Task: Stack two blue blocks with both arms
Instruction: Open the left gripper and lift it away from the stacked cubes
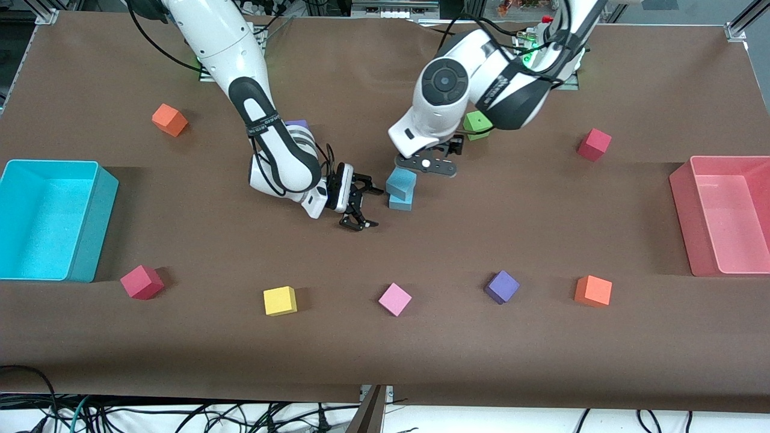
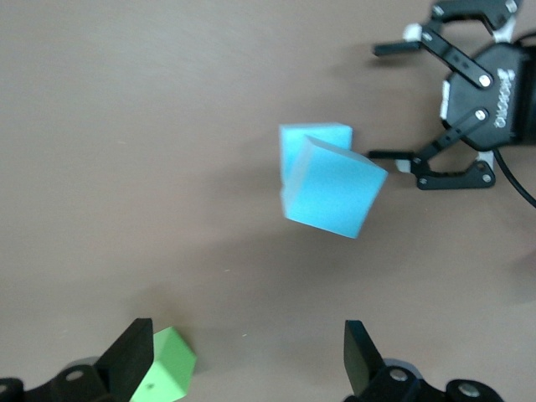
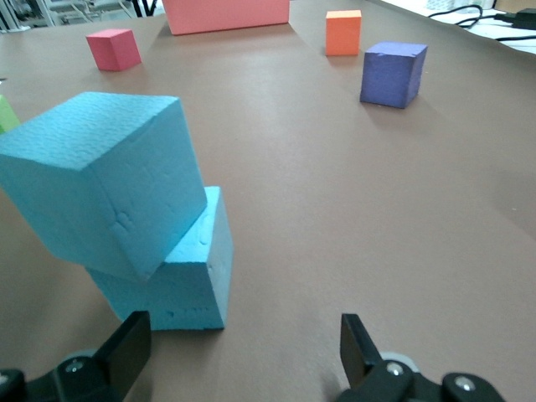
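Pink cube [image 1: 394,299] lowest on the desk [image 1: 385,355], tilted blue block [image 1: 401,182] atop second blue block [image 1: 400,201], right claw [image 1: 360,207] spread empty beside them, left claw [image 2: 247,360] spread empty above.

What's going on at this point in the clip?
Two blue blocks are stacked mid-table: the upper blue block sits tilted and skewed on the lower blue block. Neither gripper holds anything. The left gripper hangs open above the stack, and the right gripper is open, low beside it toward the right arm's end.
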`<state>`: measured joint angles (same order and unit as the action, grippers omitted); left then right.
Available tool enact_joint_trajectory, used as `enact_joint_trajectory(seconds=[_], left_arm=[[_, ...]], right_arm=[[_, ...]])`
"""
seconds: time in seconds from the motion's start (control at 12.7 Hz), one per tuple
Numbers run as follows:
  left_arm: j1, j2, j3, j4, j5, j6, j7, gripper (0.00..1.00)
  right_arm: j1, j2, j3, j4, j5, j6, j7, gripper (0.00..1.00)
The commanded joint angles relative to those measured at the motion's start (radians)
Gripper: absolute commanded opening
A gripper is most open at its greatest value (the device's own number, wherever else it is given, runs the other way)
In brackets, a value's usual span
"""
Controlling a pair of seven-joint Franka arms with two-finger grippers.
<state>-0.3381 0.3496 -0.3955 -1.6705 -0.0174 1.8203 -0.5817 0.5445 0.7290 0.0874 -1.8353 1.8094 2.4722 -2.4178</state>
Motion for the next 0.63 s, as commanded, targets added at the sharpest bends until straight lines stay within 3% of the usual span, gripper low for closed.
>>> enact_joint_trajectory(seconds=[0.0,0.24,0.55], left_arm=[[0.059,-0.018,-0.006,0.173,-0.019,-0.222,0.003,1.0],[0.074,-0.052,-0.005,0.306,-0.061,-0.401,0.003,1.0],[0.148,-0.154,0.001,0.334,-0.059,-0.558,0.01,1.0]], right_arm=[[0.009,-0.028,0.003,-0.022,0.015,0.034,-0.014,1.0],[0.011,-0.036,0.002,-0.024,0.007,0.054,-0.014,1.0],[0.009,-0.069,0.0,-0.028,-0.051,0.094,-0.012,1.0]])
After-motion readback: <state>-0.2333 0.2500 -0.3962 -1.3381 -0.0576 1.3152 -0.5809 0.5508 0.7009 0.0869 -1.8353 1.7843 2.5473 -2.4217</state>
